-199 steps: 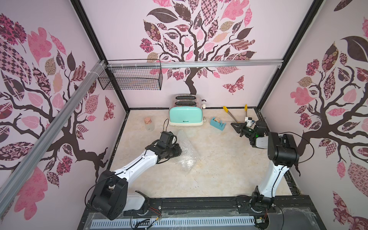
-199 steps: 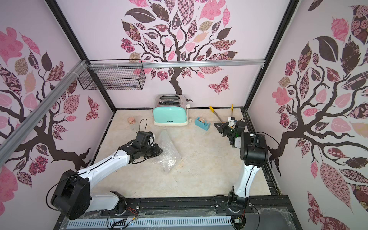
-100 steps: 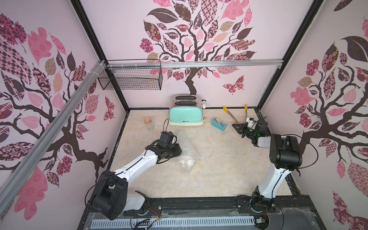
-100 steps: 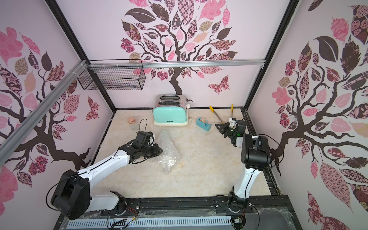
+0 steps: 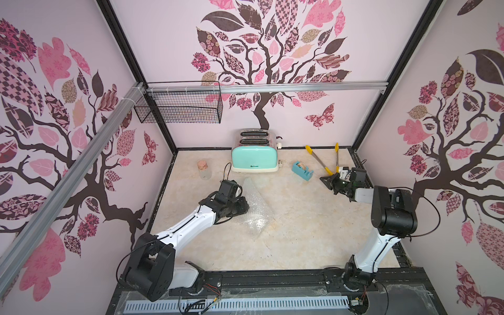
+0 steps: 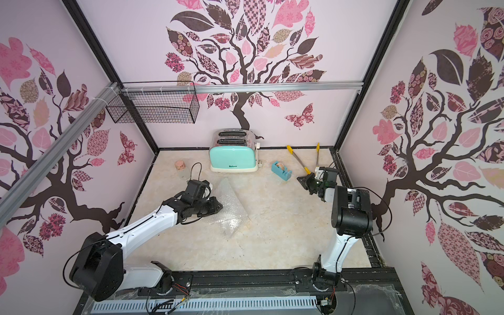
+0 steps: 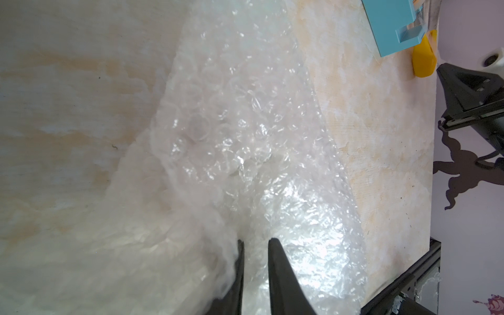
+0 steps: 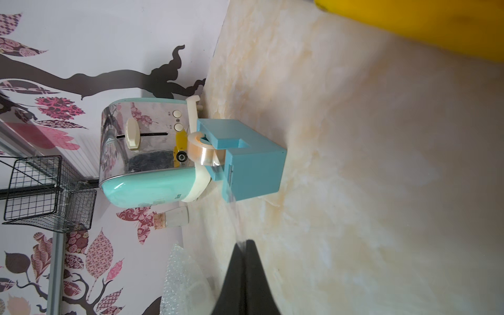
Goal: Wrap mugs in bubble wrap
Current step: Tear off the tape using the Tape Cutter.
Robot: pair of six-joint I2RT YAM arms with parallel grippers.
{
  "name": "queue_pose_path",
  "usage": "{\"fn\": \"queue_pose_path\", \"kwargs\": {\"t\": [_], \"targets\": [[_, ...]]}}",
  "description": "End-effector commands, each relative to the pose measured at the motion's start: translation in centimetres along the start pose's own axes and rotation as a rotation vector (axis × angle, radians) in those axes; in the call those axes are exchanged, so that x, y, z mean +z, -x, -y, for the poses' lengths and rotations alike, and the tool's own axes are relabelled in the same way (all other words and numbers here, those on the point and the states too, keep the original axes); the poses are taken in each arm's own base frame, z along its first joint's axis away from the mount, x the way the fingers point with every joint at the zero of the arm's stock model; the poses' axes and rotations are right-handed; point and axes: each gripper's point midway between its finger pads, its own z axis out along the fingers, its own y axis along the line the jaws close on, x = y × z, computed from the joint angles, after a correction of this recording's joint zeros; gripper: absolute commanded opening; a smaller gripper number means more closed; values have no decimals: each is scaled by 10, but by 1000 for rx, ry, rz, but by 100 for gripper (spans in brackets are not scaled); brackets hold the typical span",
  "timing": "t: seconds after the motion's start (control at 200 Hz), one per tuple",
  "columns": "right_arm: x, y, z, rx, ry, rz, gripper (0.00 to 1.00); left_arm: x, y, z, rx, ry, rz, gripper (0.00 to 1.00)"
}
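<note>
Just left of centre, the left gripper [image 5: 243, 208] lay low over the marbled cream table [image 5: 300, 231]. Its black jaws were nearly together, pinching a fold of the transparent, crinkly, bubble-dotted sheet of bubble wrap [image 5: 257, 210]. The left wrist view showed plastic bunched in the narrow gap between the fingertips [image 7: 275, 259]. The plain white ceramic mug could not be picked out in any view; a pale bulge under the plastic beside those jaws suggested it was bundled inside. The wrap's long axis ran from near the mint-green toaster [image 5: 255, 161] toward the near edge, crosswise to a line between the two arms.

Right of the bundle came bare table, then the teal block-shaped tape dispenser [image 5: 302, 170]. Just beyond that was the right gripper [image 5: 323, 180], clenched tight on the end of a clear tape strip [image 8: 234, 215] that stretched from the dispenser to the claw. The bundle therefore lay to that claw's left and well apart from it, while the left arm was already on it. By my reading, the next move hinged on carrying the tape leftward across that gap to meet the wrap's long side
</note>
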Motion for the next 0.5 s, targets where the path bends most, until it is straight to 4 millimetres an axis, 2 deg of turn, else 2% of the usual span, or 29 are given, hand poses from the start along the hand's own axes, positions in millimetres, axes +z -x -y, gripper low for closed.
{"fn": "queue_pose_path", "kwargs": {"t": [0.0, 0.32, 0.495], "targets": [[-9, 0, 17, 18, -61, 31, 0, 3, -7, -4, 4, 16, -26, 21], [24, -8, 80, 97, -192, -21, 0, 3, -7, -2, 6, 13, -25, 21], [32, -9, 95, 94, -243, -25, 0, 3, -6, -2, 8, 13, -25, 21]]}}
